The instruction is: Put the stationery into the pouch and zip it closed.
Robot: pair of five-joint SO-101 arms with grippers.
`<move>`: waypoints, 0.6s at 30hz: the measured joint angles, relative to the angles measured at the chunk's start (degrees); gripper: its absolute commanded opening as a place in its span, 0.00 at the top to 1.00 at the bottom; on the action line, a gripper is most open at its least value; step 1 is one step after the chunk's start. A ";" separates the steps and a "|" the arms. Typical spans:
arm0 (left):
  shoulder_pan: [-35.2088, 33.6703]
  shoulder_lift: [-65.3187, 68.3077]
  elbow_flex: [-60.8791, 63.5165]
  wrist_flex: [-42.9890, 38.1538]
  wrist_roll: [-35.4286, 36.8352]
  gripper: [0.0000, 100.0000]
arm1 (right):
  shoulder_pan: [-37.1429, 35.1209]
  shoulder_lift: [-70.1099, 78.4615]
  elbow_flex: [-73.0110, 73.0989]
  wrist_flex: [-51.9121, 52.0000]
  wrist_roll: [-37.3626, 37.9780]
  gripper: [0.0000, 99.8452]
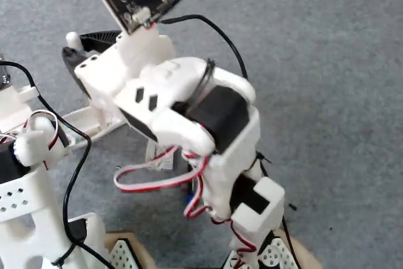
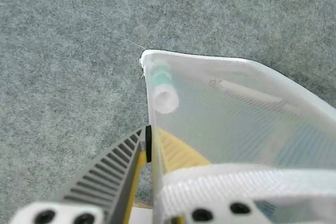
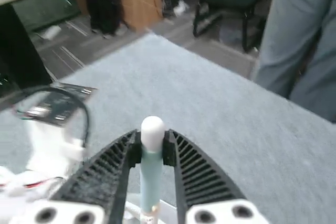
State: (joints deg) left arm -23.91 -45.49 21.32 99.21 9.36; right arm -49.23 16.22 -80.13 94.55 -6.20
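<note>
Right wrist view: the right gripper (image 3: 152, 148) is clamped on a pale teal pen (image 3: 150, 174) with a white cap, above the grey bench (image 3: 220, 108). The left gripper (image 2: 150, 148) pinches one edge of the translucent mesh pouch (image 2: 236, 124) over the bench.

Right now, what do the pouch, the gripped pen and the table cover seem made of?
Pouch: probably translucent plastic mesh, matte; a fine grid shows and contents are dimly visible through it. Pen: likely smooth plastic, pale teal barrel, rounded white cap. Table cover: grey felt or short carpet, judging by its fuzzy speckled nap.
</note>
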 measured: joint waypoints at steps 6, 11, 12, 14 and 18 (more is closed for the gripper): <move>0.00 0.00 0.00 0.00 0.00 0.97 | 0.44 0.44 0.00 1.58 0.00 0.99; 0.00 0.00 0.00 0.00 0.00 0.97 | 0.35 0.44 0.00 4.84 0.00 0.99; 0.00 0.00 0.00 0.00 0.00 0.97 | 0.26 0.44 0.00 5.19 0.00 0.99; 0.00 0.00 0.00 0.00 0.00 0.97 | 0.26 0.44 0.00 5.63 0.00 0.98; 0.00 0.00 0.00 0.00 0.00 0.97 | 0.26 0.44 0.00 5.63 0.00 0.97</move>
State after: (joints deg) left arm -23.91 -45.49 21.32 99.21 9.36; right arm -48.97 16.66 -80.13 100.18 -6.20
